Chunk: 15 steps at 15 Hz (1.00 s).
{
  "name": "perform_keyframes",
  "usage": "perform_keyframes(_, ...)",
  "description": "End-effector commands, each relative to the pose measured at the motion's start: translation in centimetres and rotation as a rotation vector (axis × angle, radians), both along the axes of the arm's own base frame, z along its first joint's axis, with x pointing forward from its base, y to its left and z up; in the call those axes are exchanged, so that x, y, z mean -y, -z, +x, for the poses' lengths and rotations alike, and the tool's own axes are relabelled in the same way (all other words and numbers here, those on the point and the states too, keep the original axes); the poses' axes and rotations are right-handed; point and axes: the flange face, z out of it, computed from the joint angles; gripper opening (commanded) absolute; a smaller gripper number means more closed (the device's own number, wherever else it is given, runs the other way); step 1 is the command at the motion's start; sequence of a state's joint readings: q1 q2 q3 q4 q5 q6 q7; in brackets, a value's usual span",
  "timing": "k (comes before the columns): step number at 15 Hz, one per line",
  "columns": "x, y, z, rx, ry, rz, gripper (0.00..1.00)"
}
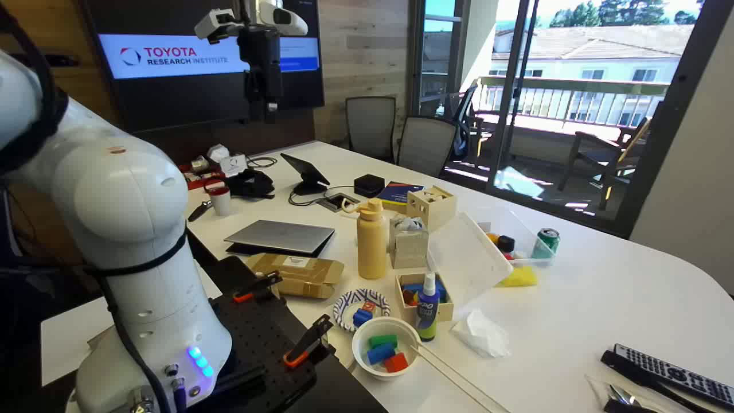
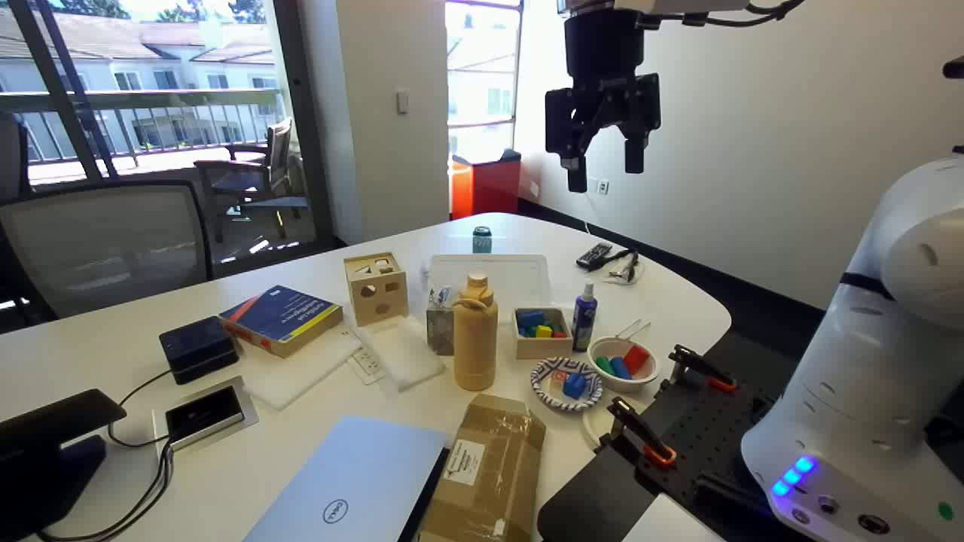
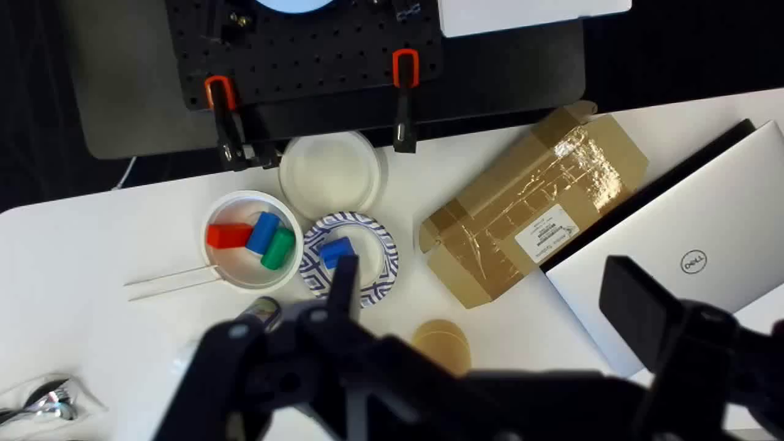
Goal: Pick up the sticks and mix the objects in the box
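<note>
Presently, the claw (image 2: 605,175) is released, jaws apart. Below it, both sticks (image 3: 171,275) project from the white bowl (image 3: 245,269), long axes roughly parallel to the robot-side table edge (image 3: 153,191), free ends pointing away from the claw.

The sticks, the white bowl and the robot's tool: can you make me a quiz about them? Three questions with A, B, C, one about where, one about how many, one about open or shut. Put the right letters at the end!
1. Where does one end of the sticks rest?
A) on the laptop
B) on the white bowl
C) on the paper plate

2. How many blocks show in that bowl?
A) one
B) five
C) three

3. How is the tool?
A) open
B) shut on a block
C) shut on the sticks

1 B: the wrist view shows that end at the bowl's rim.
2 C: red, blue and green show there in the wrist view.
3 A: its fingers stand apart in an exterior view.
</note>
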<state>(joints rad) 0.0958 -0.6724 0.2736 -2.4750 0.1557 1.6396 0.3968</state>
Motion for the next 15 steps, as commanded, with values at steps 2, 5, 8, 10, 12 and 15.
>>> perform_keyframes(2,0.0,0.0,0.0,0.000,0.000,0.000,1.00)
perform_keyframes(5,2.1,-0.1,1.0,-0.005,0.053,-0.005,1.00)
perform_keyframes(8,8.3,-0.7,3.0,0.033,0.216,-0.052,1.00)
perform_keyframes(10,14.4,-0.8,4.4,0.047,0.326,-0.076,1.00)
perform_keyframes(12,20.9,-0.1,4.9,0.059,0.445,-0.084,1.00)
perform_keyframes(15,29.5,2.8,5.2,0.104,0.632,-0.066,1.00)
